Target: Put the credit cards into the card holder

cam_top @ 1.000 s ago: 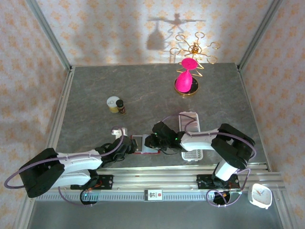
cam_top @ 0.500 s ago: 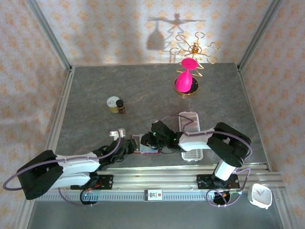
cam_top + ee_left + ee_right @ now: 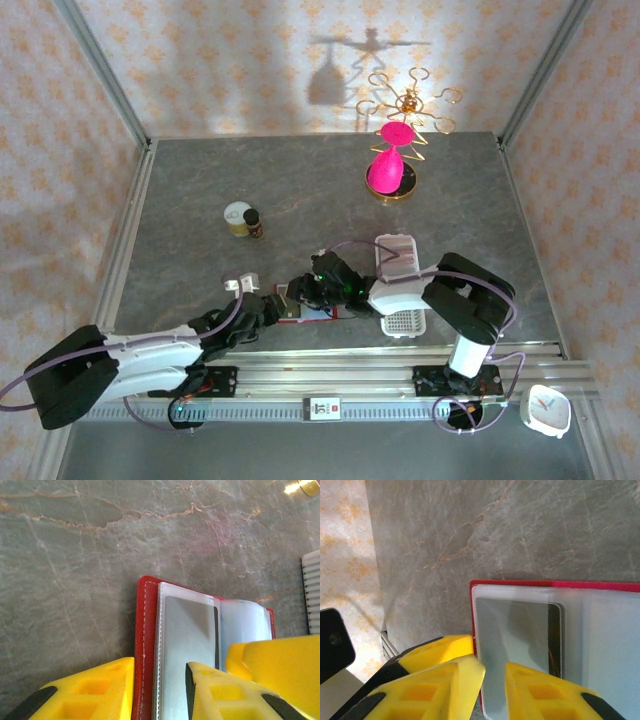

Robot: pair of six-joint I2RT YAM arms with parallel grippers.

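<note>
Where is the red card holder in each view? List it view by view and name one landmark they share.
Top external: the card holder lies low centre, just left of the white slotted tray.
Left wrist: the card holder is at bottom centre, lying open with its clear sleeves up.
Right wrist: the card holder is at lower right and runs off the right edge.
Shared landmark: the grey veined tabletop under it.

On the grey marbled worktop are laid an opened red card holder by the near edge, a white slotted tray to its right, a pale jar beside what seems a small dark bottle, and a gold stand at the back.
</note>
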